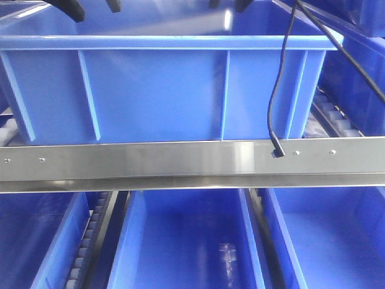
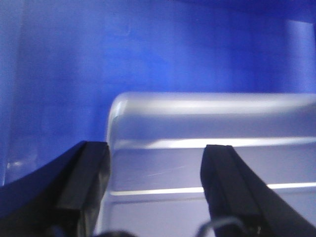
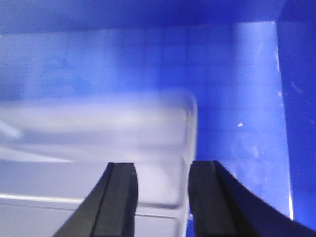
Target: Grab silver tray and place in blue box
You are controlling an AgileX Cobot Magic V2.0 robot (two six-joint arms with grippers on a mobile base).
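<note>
The blue box point(image 1: 162, 90) sits on the upper shelf, with its ribbed front wall facing the front view. The silver tray shows as a pale blur above that wall there. In the left wrist view the silver tray point(image 2: 207, 128) lies inside the box, against its blue floor and wall point(image 2: 59, 74). My left gripper point(image 2: 155, 163) is open and straddles the tray's left rim, touching nothing. In the right wrist view the tray point(image 3: 89, 128) lies inside the box point(image 3: 237, 98). My right gripper point(image 3: 163, 173) is open around the tray's right rim. Both grippers' fingertips show at the top of the front view point(image 1: 90, 6) point(image 1: 228, 3).
A steel shelf rail point(image 1: 180, 159) runs below the box. A black cable point(image 1: 280, 90) hangs over the box's right front and ends at the rail. More blue crates point(image 1: 186, 241) and roller tracks point(image 1: 90, 241) lie on the lower level. Another blue crate point(image 1: 361, 72) stands at the right.
</note>
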